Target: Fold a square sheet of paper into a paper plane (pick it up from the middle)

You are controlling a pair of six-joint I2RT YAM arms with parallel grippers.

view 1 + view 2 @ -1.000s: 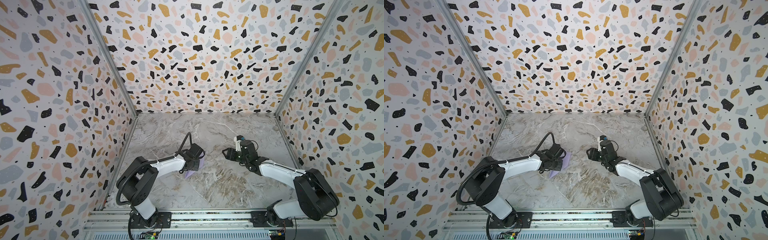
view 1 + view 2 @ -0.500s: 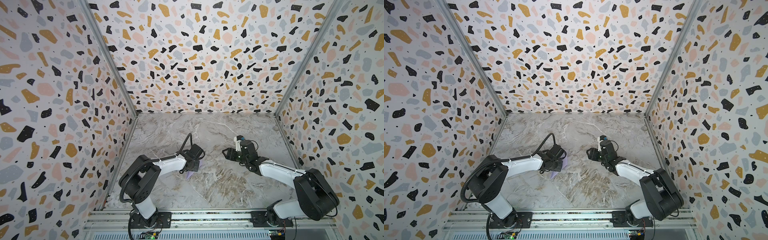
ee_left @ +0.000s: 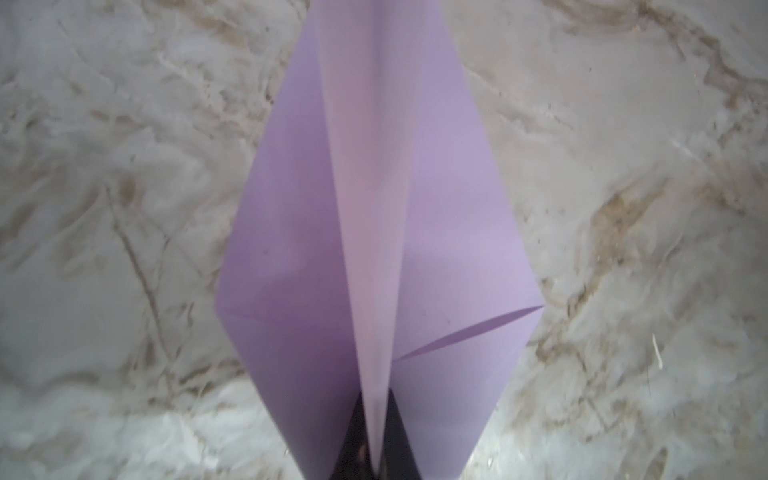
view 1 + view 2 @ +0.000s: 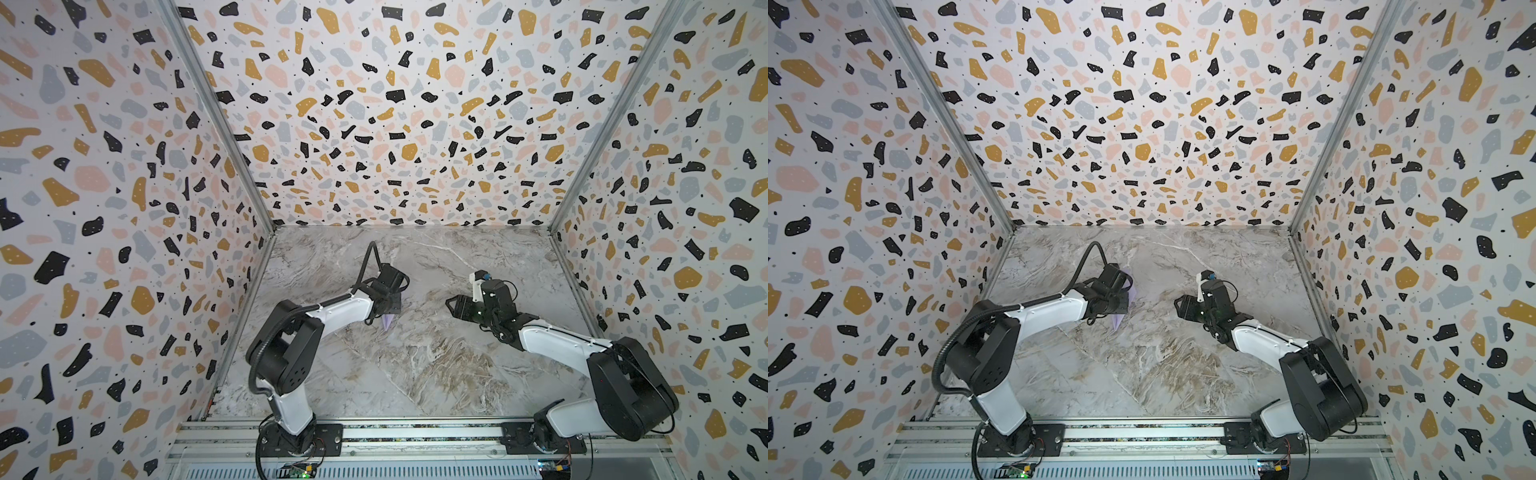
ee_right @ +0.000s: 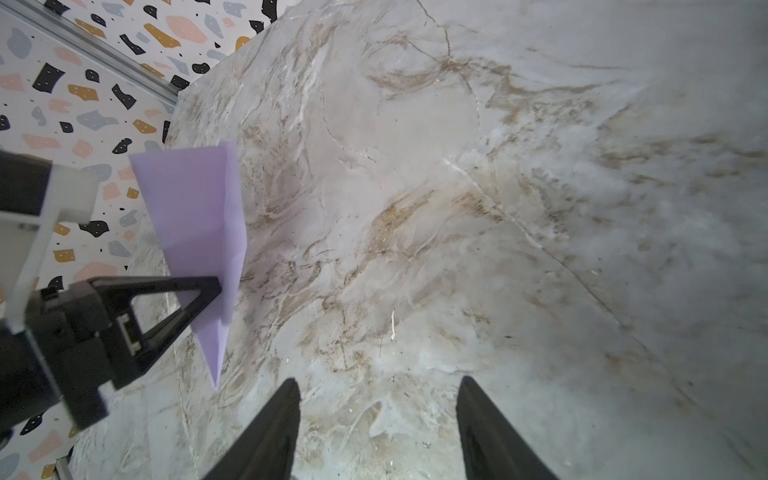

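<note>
- Our left hand is clenched on the centre fold of the one paper plane.
- We see its long axis running front to back over the desk, left of middle, with the nose toward the arm bases.
- Our right hand, the second of two, is released and empty, well apart from the plane.

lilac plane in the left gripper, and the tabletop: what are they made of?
paper plane: thin matte paper, going by the crisp creases and the darker shade where flaps overlap.
tabletop: marble look with grey-brown veins and a dull sheen. Could be real stone or printed laminate, cannot tell.
</note>
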